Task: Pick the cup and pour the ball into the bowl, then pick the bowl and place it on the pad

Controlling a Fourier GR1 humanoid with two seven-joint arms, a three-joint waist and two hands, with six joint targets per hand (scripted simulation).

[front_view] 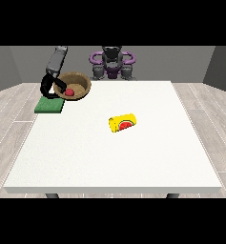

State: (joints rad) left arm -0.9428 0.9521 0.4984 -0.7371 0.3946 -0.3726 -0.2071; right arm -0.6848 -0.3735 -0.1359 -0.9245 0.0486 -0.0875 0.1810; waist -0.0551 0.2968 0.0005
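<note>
Across the white table [133, 157], the yellow cup [122, 123] lies tipped mid-table. The hand at the view's left [51, 87] curls round the bowl [74, 86], ball [69, 91] inside, beside the green pad [49, 106]. Pouring looks done; next, set the bowl squarely on the pad.

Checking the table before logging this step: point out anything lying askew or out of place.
The yellow cup lies on its side mid-table rather than upright. The wooden bowl, red ball inside, sits beside the green pad, held by the hand at the view's left.
</note>
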